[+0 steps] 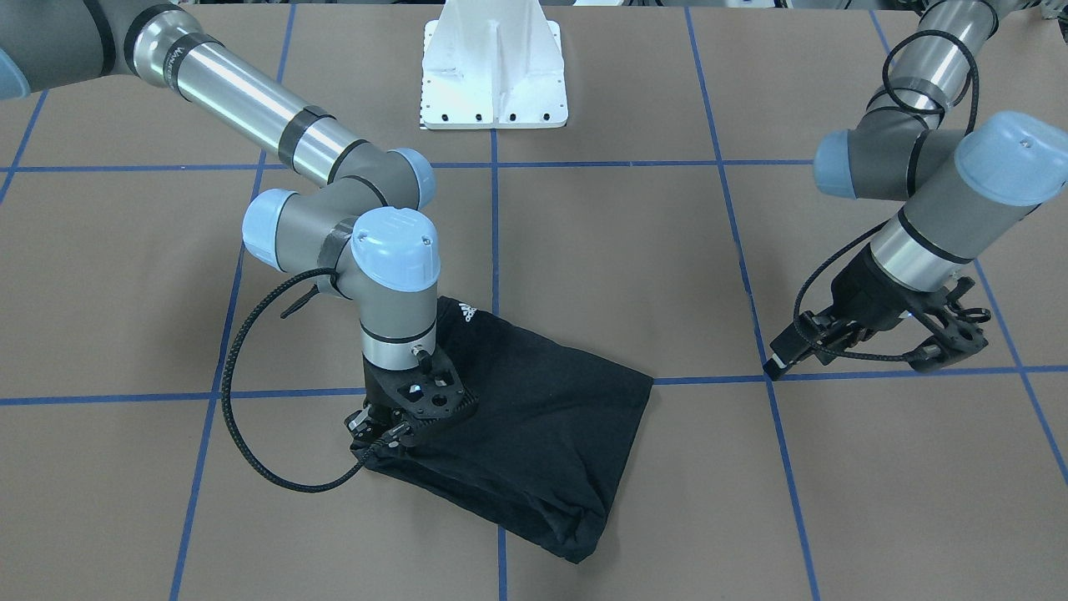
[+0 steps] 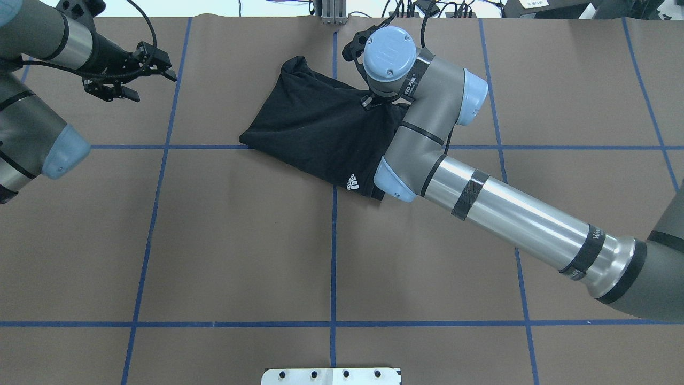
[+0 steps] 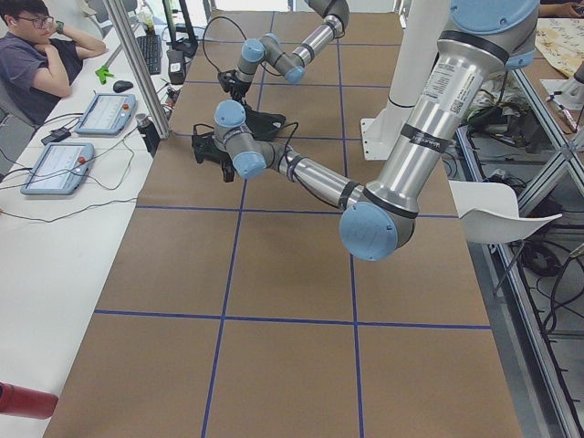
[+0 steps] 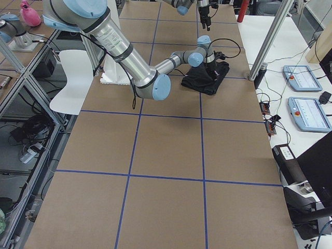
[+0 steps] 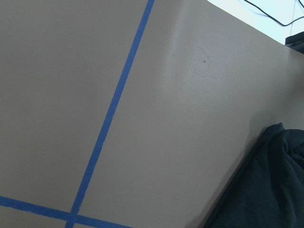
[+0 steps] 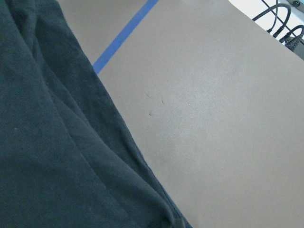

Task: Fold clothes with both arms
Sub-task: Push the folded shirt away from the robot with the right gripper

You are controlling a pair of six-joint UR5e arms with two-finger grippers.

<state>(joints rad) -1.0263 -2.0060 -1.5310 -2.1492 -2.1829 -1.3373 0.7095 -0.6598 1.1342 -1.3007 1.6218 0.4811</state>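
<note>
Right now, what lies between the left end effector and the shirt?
Nothing but bare brown table, crossed by a blue tape line close to the left end effector. The overhead view shows the gap to the shirt clearly.

T-shirt [image 2: 315, 128] partly behind right arm [image 2: 507, 214]

White adidas logo [image 2: 353, 182] (striped) on T-shirt [image 2: 315, 128]

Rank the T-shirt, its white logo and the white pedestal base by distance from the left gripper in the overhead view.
1. T-shirt: upper middle of the view, to the right of the left gripper.
2. White logo: on the shirt's edge nearest the robot.
3. White pedestal base: bottom edge, centre.
</note>
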